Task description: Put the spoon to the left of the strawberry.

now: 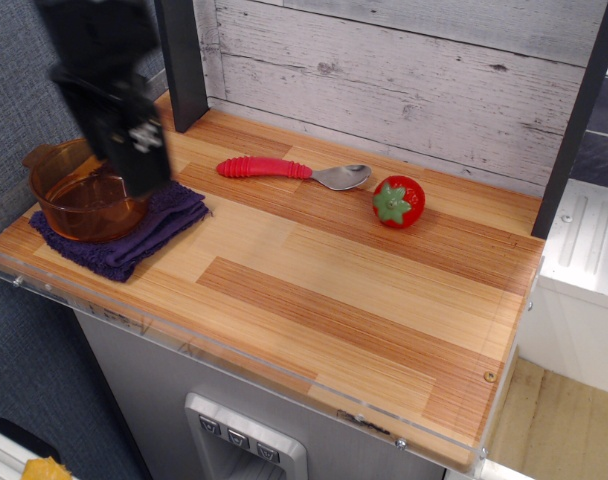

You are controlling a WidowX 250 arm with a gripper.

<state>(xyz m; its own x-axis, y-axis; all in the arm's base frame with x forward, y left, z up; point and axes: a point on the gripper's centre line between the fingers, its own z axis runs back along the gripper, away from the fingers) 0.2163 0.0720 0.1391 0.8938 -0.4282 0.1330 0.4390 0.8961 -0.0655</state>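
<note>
The spoon lies flat near the back of the wooden table, red ribbed handle pointing left, silver bowl pointing right. Just right of its bowl sits the strawberry, green cap facing the camera, a small gap between the two. My gripper is a blurred black shape at the far left, hanging over the pot and cloth, well away from the spoon. Its fingers are too blurred to tell open from shut, and nothing shows in them.
An amber glass pot stands on a folded purple cloth at the left edge. A dark post rises at the back left before a grey plank wall. The table's front edge runs diagonally.
</note>
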